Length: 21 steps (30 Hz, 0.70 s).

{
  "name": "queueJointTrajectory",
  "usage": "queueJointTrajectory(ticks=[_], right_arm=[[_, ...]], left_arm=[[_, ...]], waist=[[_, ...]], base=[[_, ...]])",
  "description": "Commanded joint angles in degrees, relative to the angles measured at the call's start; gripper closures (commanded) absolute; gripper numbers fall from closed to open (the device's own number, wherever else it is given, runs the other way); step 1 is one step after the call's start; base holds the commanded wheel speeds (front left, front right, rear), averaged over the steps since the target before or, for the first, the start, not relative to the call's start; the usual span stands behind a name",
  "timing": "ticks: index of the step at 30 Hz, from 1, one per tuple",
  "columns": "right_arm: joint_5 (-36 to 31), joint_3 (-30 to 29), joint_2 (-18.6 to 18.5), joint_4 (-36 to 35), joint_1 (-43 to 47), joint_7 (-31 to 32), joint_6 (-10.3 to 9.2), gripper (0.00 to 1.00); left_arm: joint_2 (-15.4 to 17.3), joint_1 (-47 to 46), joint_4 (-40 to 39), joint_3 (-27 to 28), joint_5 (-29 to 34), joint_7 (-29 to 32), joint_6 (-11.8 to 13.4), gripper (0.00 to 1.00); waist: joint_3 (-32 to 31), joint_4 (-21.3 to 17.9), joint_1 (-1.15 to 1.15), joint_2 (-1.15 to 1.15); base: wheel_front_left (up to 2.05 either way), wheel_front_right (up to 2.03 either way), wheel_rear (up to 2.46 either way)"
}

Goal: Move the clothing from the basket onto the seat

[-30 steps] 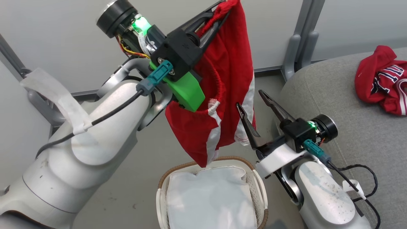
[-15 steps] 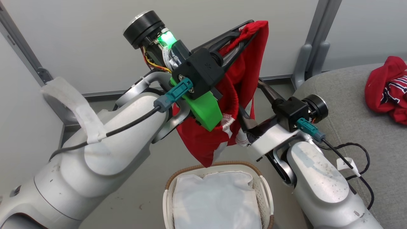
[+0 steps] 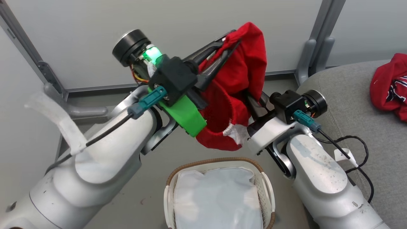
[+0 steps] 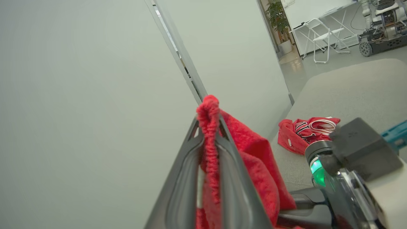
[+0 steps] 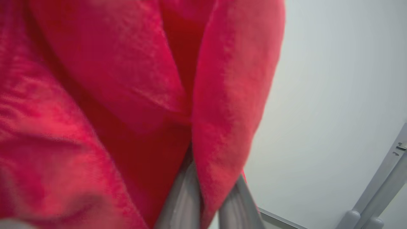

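Note:
A red garment (image 3: 248, 63) with a white-trimmed hem hangs bunched above the basket (image 3: 219, 160). My left gripper (image 3: 233, 39) is shut on its elastic waistband (image 4: 208, 108) at the top. My right gripper (image 3: 252, 101) is pushed into the cloth from the right. In the right wrist view its fingers (image 5: 181, 197) are shut on a fold of the red cloth (image 5: 222, 111). A red jersey (image 3: 391, 86) with dark lettering lies crumpled on the grey seat (image 3: 349, 95) at the right, also the jersey (image 4: 305, 130) in the left wrist view. The basket holds a white liner sheet (image 3: 219, 197).
Pale wall panels with grey metal posts (image 3: 314, 41) stand close behind the arms. A black cable (image 3: 356, 143) loops from my right wrist over the seat's near edge. Beyond the seat, the left wrist view shows a folding chair (image 4: 324, 35) and another wheeled machine.
My right gripper moved up and left into the hanging garment and went from open to shut on it. The garment's lower end rose away from the basket. The head camera shifted a little.

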Motion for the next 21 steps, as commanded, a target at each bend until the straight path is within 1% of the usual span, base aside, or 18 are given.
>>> queueJointTrajectory(ticks=[1,2,3,4,5,9,12,14,21], right_arm=[[-0.7,-0.8,-0.2,-0.2,-0.6,-0.3,-0.08,1.00],[-1.0,-1.5,-0.2,-0.3,-0.7,-0.3,-0.08,1.00],[-1.3,-2.3,-0.2,-0.5,-0.7,-0.3,-0.08,1.00],[-1.5,-3.0,-0.2,-0.5,-0.8,-0.3,-0.08,1.00],[-1.9,-3.8,-0.2,-0.4,-0.8,-0.3,-0.08,1.00],[-3.5,-7.3,-0.2,-0.6,-0.7,-0.3,-0.08,1.00],[-4.7,-9.6,-0.2,-0.8,-0.4,-0.3,-0.08,1.00],[-5.4,-10.9,-0.2,-0.8,0.0,-0.3,-0.08,1.00],[-7.2,-14.4,-0.2,-1.2,1.2,-0.3,-0.08,1.00]], left_arm=[[0.5,2.0,0.5,1.0,-1.1,-1.5,1.2,0.82],[0.5,3.2,0.7,1.5,-1.7,-2.5,1.7,0.64],[0.4,4.9,1.1,2.0,-2.5,-3.6,2.4,0.48],[0.2,6.3,1.4,2.3,-3.2,-4.4,2.9,0.07],[0.1,7.8,1.8,2.6,-3.8,-5.3,3.4,0.00],[-0.7,13.9,4.1,4.0,-5.4,-7.6,5.1,0.00],[-1.5,17.4,6.1,4.9,-6.3,-8.2,5.5,0.00],[-1.9,19.4,7.7,5.8,-6.8,-8.5,5.4,0.00],[-3.3,25.0,12.0,8.9,-3.5,-8.6,4.2,0.00]], waist=[[0.2,0.0,0.00,0.21],[0.3,0.1,0.00,0.21],[0.4,0.1,0.00,0.21],[0.5,0.2,0.00,0.21],[0.6,0.3,0.00,0.21],[1.1,0.6,0.00,0.21],[1.5,0.8,0.00,0.21],[1.7,0.7,0.00,0.21],[2.5,-0.1,0.00,0.21]], base=[[0.00,0.00,0.00],[0.00,0.00,0.00],[0.00,0.00,0.00],[0.00,0.00,0.00],[0.00,0.00,0.00],[0.00,0.00,0.00],[0.00,0.00,0.00],[0.00,0.00,0.00],[0.00,0.00,0.00]])
